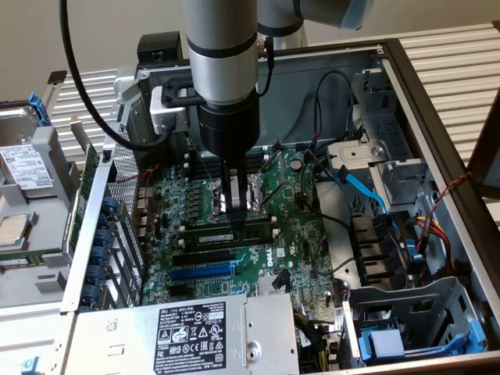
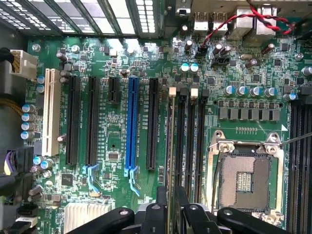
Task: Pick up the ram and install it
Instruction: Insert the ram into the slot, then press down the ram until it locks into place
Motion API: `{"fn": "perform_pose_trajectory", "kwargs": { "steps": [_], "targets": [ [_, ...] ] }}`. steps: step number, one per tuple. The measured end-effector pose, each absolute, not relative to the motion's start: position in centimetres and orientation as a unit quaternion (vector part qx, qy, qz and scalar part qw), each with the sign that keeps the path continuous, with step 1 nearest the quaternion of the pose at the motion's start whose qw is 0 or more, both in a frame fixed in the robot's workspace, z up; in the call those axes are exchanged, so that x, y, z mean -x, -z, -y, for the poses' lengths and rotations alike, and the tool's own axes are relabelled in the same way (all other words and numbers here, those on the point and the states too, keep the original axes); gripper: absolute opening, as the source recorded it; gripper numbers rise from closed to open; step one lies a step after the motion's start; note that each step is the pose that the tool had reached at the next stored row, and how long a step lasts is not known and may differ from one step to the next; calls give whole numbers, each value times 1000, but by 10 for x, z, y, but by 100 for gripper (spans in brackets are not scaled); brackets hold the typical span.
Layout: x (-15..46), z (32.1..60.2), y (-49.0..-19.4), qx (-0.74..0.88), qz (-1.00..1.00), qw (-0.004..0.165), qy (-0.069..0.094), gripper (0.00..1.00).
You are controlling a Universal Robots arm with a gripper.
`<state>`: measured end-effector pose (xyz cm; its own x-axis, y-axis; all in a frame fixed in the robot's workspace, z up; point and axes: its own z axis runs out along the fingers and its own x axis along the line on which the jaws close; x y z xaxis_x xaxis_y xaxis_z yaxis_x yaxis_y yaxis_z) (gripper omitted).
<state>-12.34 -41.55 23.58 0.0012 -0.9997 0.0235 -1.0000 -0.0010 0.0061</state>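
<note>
Ram [image 2: 169,146], writing illegible, stands edge-up clamped in the pincer [image 1: 232,223] at black slots [image 2: 187,141].

Ram [image 1: 212,236] [image 2: 170,146]: long, thin green circuit-board stick with dark chips along its side. Standing on its long edge and level, a narrow strip when seen edge-on from the wrist. Pinched near mid-length between the fingers of the gripper [image 1: 234,220] [image 2: 171,207]. Lined up lengthwise with the black memory slots [image 1: 262,231] [image 2: 189,146], on their side away from the CPU socket [image 2: 243,178]. Seated or just above: unclear.
</note>
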Motion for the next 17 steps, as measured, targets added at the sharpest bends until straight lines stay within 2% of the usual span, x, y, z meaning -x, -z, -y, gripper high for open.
{"fn": "perform_pose_trajectory", "kwargs": {
  "steps": [17],
  "targets": [
    [124,415,-239,-707,707,10,-6,22]
  ]
}}
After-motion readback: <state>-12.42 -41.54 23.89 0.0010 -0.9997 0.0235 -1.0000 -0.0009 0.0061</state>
